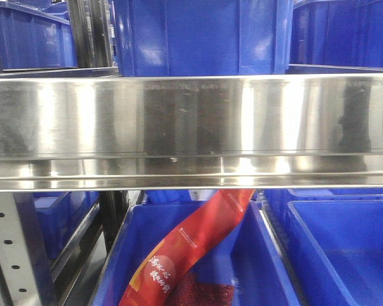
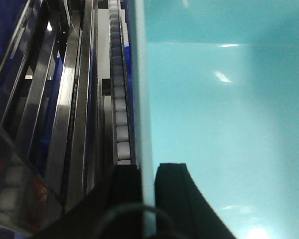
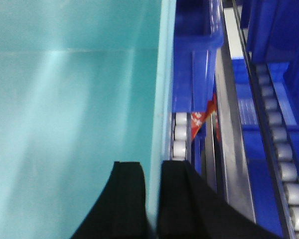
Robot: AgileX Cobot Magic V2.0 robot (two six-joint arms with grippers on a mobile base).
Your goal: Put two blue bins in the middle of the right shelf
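Closest to the wrist cameras, each arm has its black fingers pinched over a thin wall of a bin whose inside shows pale teal under the light: the left gripper [image 2: 148, 194] straddles the bin's left wall [image 2: 142, 124], one finger outside, one inside, and the right gripper [image 3: 154, 199] does the same on the bin's right wall [image 3: 162, 99], so both look clamped on the rim of the held bin [image 2: 224, 124]. Just beyond the left fingers a track of grey rollers [image 2: 120, 99] runs away alongside the wall, with steel shelf rails [image 2: 70, 99] stacked further left. On the right side a short run of white rollers [image 3: 180, 139] sits just beside the wall, then a steel rail [image 3: 229, 124], a second roller track [image 3: 281, 149] and more blue bins [image 3: 197, 30] past it, with a scrap of red packaging [image 3: 209, 112] showing between. From the front view, a broad polished steel shelf edge [image 1: 191, 127] fills the middle. Below it an open blue bin [image 1: 134, 248] holds a long red packet [image 1: 191, 245] with printed characters, leaning diagonally, and another open blue bin [image 1: 345, 248] sits right beside it. Farther back, above the shelf edge, a large blue bin [image 1: 198, 35] stands on the upper level with others to either side.
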